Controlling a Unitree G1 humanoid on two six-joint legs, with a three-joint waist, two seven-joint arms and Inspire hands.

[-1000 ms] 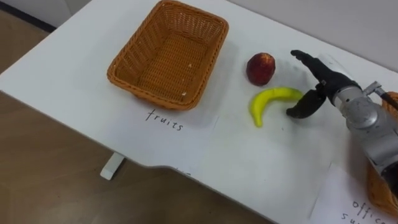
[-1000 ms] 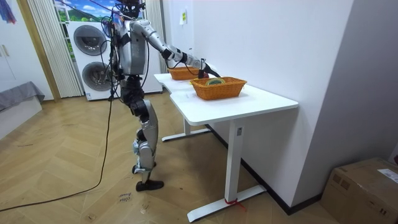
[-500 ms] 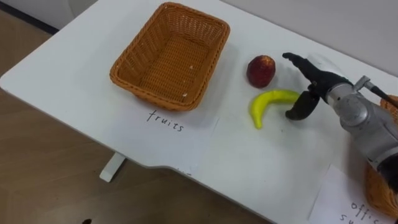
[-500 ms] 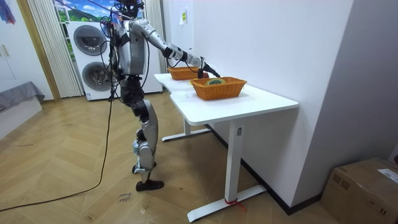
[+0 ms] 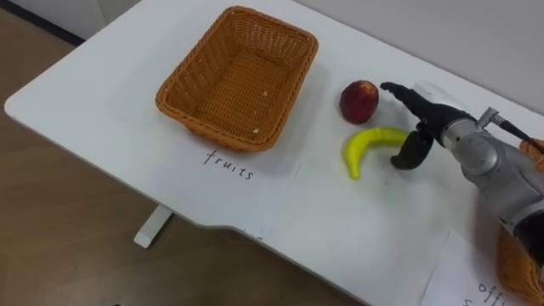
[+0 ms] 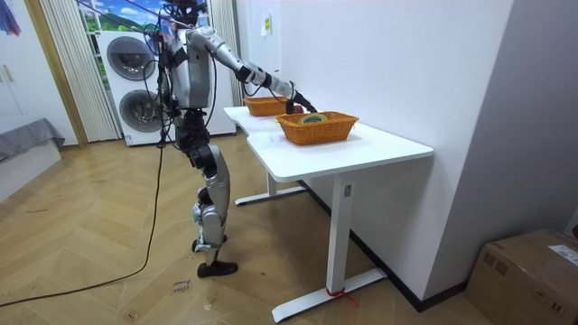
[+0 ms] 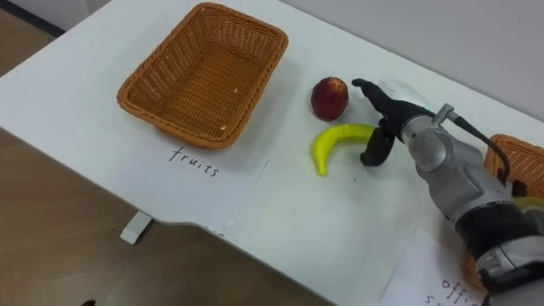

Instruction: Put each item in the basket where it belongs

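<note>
A yellow banana (image 5: 365,144) lies on the white table (image 5: 102,85), and a red apple (image 5: 359,100) sits just beyond it. To their left stands the wicker fruit basket (image 5: 183,115) with nothing in it. My right hand (image 5: 422,119) comes in from the right and is open. Its straight fingers reach over the banana's right end towards the apple, while the thumb points down beside that end. In the right eye view the same hand (image 7: 393,119) hovers by the banana (image 7: 336,143) and the apple (image 7: 329,97).
A paper label (image 5: 228,164) lies in front of the fruit basket. A second wicker basket (image 7: 510,161) stands at the far right, with another paper label (image 7: 433,280) before it. In the room view I stand at the table's long side, right arm stretched over the table.
My right hand has crept a little to the left, its fingertips now closer to the apple. The fruit has not moved; the view has shifted slightly.
</note>
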